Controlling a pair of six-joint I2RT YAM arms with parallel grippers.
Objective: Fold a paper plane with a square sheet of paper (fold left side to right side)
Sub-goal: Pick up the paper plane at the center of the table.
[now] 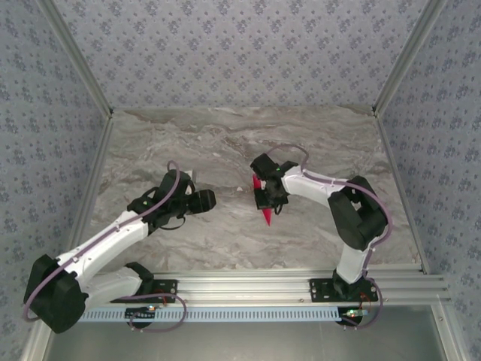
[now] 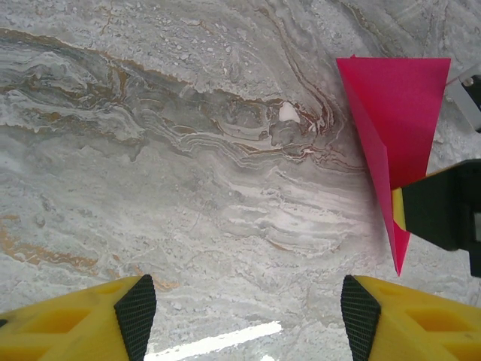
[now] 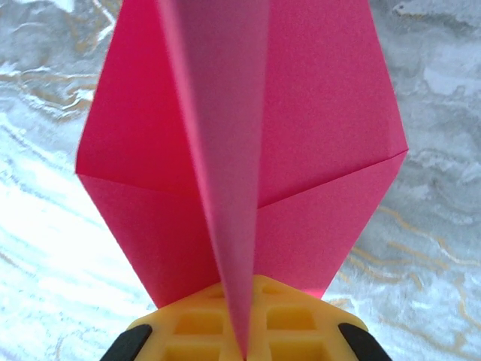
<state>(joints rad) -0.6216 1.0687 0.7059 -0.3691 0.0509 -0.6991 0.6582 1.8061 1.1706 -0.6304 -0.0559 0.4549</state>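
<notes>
magenta-pink paper plane point(image 1: 266, 216), a narrow creased dart, at the middle of the marble table point(image 1: 225, 135), somewhat to the right. its long axis runs far to near in the top view, with the sharp point toward the near edge and the broad end toward the far side. the right wrist view looks along the raised centre crease, with a wing spreading to either side.

right gripper point(image 3: 244, 338): jaws closed on the plane, pinching the centre fold between the yellow fingers. the plane stands directly in the jaws, and pink shows beyond them on both the far and near sides. whether the point touches the table cannot be told.

left gripper point(image 1: 209, 200): jaws wide apart, holding nothing, fingertips point(image 2: 137, 307) over bare marble. it lies near the plane on its left, apart from it, and faces right toward it. from the left wrist, the plane sits right of the gap between the jaws and outside it, its long axis crossing the line of approach.

judgement: the right arm is the nearer, being in contact. help from the left arm would call for a short reach rightward, meeting the plane's flank rather than its tip.
</notes>
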